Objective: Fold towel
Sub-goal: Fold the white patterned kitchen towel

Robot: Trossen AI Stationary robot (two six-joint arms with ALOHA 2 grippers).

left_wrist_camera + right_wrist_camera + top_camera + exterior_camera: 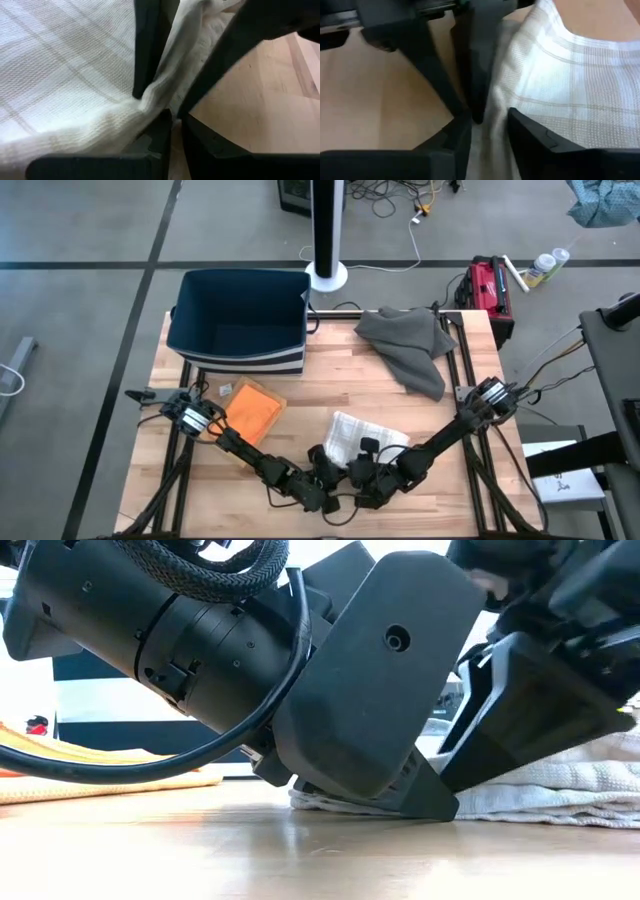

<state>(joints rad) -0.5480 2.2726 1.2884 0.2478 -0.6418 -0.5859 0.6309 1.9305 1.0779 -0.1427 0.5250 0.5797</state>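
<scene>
Both tools sit low at the bench's (200, 480) near edge, meeting at the near border of the white checked towel (365, 432). Left tool (172, 117) is pinched on a raised fold of the towel's edge; right tool (489, 122) stands partly spread with the cloth edge lying between its fingers, not clamped. Towel lies folded in a rectangle, right of an orange cloth (252, 410).
</scene>
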